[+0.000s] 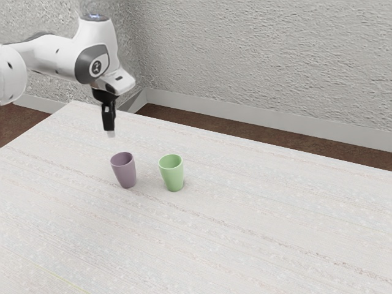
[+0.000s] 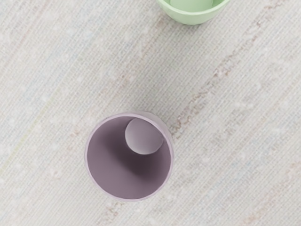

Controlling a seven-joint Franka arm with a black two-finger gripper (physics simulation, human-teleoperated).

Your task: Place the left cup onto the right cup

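black gripper (image 1: 109, 127) hangs above smooth tapered purple cup (image 1: 124, 169), nothing held, can't tell how far open. rounded green cup (image 1: 171, 172) just beside purple cup on grainy pale table (image 1: 275, 214).

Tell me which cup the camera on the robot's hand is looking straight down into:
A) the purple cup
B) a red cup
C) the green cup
A: the wrist view looks right down into the open mouth of the purple cup, while the green cup stands apart beside it.
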